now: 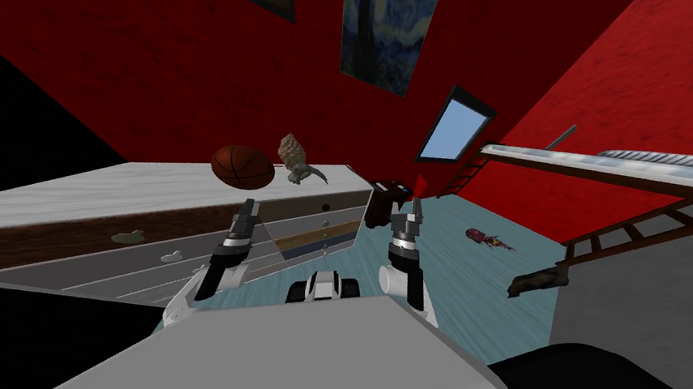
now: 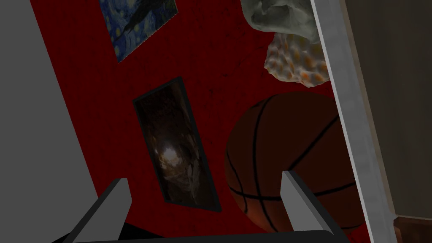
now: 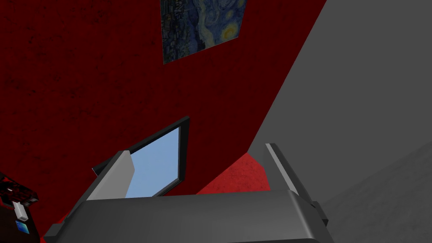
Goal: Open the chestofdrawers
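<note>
The chest of drawers (image 1: pixel 76 194) is standing along the red wall (image 1: pixel 148 59), ahead of me and to my left; it is showing a pale top over a dark band, and below that grey drawer fronts carrying small pale handles (image 1: pixel 168 256) (towards the far end the fronts are turning tan and blue). A dark orange basketball (image 1: pixel 243 166) is sitting on the top near that far end; a knobbly grey figurine (image 1: pixel 296 161) is standing just beside it.

The left gripper (image 1: pixel 247 209) is hovering in front of the chest's face, close under the top's front edge and below the basketball; whether it is touching the front I cannot tell. In the left wrist view its fingers (image 2: pixel 297 198) are standing wide apart with nothing between them; the pale edge of the top (image 2: pixel 350 126) is running just outside one finger, and the basketball (image 2: pixel 291 164) and figurine (image 2: pixel 291 42) are looming over that edge.

The right gripper (image 1: pixel 415 208) is pointing forward past the chest's far end, over the teal floor (image 1: pixel 458 274); its fingers (image 3: pixel 114 177) are likewise spread wide and gripping nothing. A small red toy (image 1: pixel 483 236) is lying on the floor, well apart from both arms.
</note>
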Controlling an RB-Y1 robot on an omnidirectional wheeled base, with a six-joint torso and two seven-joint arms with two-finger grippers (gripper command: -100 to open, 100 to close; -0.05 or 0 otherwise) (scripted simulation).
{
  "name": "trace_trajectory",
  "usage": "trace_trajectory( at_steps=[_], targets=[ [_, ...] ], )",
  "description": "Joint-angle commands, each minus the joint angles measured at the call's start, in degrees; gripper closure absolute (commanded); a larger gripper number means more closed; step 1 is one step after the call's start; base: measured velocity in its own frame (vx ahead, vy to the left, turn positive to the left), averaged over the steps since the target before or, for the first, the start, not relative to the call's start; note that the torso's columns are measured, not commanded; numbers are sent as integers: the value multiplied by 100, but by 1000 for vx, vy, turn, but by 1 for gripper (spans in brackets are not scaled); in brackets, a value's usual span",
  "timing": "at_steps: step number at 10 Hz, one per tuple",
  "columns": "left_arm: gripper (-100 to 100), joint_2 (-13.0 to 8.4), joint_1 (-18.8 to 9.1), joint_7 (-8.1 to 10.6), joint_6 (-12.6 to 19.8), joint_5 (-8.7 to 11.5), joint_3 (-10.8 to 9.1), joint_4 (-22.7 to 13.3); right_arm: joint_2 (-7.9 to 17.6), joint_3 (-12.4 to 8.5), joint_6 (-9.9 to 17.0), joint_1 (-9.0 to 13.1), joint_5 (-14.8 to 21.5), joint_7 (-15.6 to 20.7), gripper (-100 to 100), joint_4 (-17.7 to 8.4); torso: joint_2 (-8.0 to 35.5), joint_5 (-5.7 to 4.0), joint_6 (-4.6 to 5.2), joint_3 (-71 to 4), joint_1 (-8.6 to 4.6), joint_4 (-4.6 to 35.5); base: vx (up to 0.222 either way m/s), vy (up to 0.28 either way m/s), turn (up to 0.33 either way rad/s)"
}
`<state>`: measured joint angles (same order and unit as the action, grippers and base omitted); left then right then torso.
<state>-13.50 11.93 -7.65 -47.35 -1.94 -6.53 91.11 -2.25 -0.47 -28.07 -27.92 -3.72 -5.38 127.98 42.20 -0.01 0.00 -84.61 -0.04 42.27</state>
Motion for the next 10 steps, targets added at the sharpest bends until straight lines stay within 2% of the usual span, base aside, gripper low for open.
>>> trace_trajectory(
  at_steps=[1,4,5,6,7,10],
  targets=[
    [-100,-3,-102,25,-179,-33,-60,-445,0,0,0,0,0,0,0,0,-5,-3,0,-4,-10,-2,62,-107,21],
    [-100,12,-292,50,-405,-80,-140,-983,0,0,0,0,0,0,0,0,18,4,0,11,15,5,37,-85,25],
    [-100,12,-292,50,-405,-80,-140,-1025,0,0,0,0,0,0,0,0,10,2,0,6,7,3,47,-79,16],
    [-100,26,-387,62,-520,-104,-180,-1277,0,0,0,0,0,0,0,0,7,1,0,3,6,1,40,-79,24],
    [-100,26,-387,62,-520,-104,-180,-1316,0,0,0,0,0,0,0,0,7,1,0,4,3,1,31,-69,21],
    [-100,69,-578,87,-747,-151,-260,-1822,0,0,0,1,0,0,0,0,10,0,0,6,4,3,35,-86,24]
  ],
)
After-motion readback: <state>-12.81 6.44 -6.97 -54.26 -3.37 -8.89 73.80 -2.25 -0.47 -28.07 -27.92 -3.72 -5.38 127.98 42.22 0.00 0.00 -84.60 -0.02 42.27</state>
